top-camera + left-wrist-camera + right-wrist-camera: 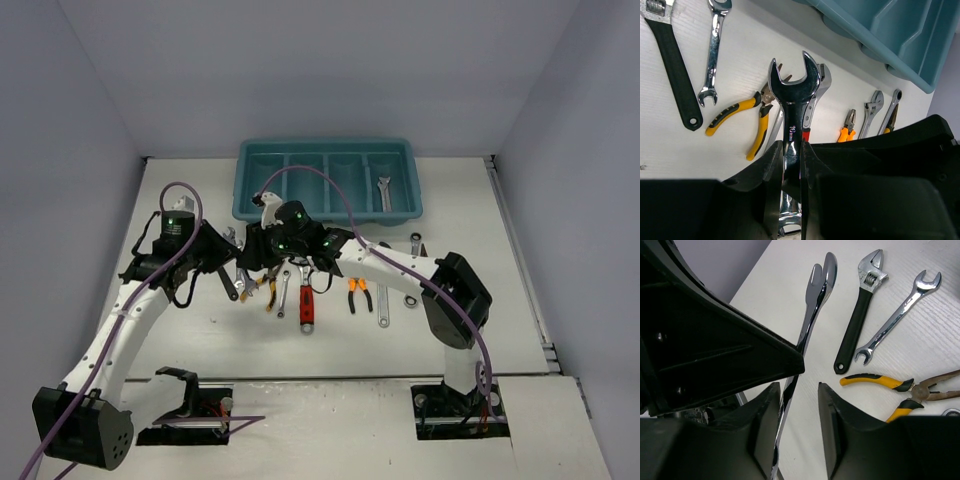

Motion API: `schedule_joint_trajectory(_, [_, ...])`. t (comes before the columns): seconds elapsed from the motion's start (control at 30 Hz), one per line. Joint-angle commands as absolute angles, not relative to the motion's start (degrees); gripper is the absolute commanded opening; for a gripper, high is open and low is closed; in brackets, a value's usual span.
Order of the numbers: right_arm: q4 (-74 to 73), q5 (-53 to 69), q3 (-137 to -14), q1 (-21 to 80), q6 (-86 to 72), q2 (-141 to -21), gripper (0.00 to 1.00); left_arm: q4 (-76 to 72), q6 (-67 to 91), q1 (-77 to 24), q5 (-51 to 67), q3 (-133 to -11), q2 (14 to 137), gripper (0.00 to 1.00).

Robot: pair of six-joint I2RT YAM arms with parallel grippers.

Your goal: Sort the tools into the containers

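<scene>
My left gripper [802, 150] is shut on the shaft of a large silver spanner [792, 95] and holds it above the table, open end pointing away. My right gripper [799, 390] is open, its jaws either side of the same spanner [815, 305], whose shaft lies against one finger. In the top view the two grippers meet over the left end of the tool row, left [232, 262] and right [262, 250]. The teal tray [243, 180] stands behind them, with one silver spanner [384, 192] in its rightmost compartment.
On the table lie a black adjustable wrench [672, 70], a small spanner [714, 50], yellow pliers [747, 117], a red-handled wrench [306, 300], orange pliers [359, 295] and more spanners [383, 305]. The tray's corner [900, 35] is close ahead.
</scene>
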State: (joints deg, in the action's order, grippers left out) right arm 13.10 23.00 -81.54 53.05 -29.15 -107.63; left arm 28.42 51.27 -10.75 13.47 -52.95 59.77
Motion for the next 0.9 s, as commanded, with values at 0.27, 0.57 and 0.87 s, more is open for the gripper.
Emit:
schedule_joint_trajectory(0.27, [17.41, 24.4, -84.52, 53.88, -29.78, -107.99, 0.09, 24.08, 52.02, -12.84, 12.48, -57.13, 57.4, 0.0])
schedule_joint_trajectory(0.57, [17.06, 20.16, -81.54, 52.15, -28.49, -104.19, 0.0, 25.97, 48.98, -13.18, 10.53, -57.3, 56.31, 0.43])
schedule_joint_trajectory(0.87, [4.22, 5.98, -81.17, 39.75, -17.66, -98.54, 0.0, 36.97, 40.3, -13.11, -3.2, -62.0, 53.25, 0.75])
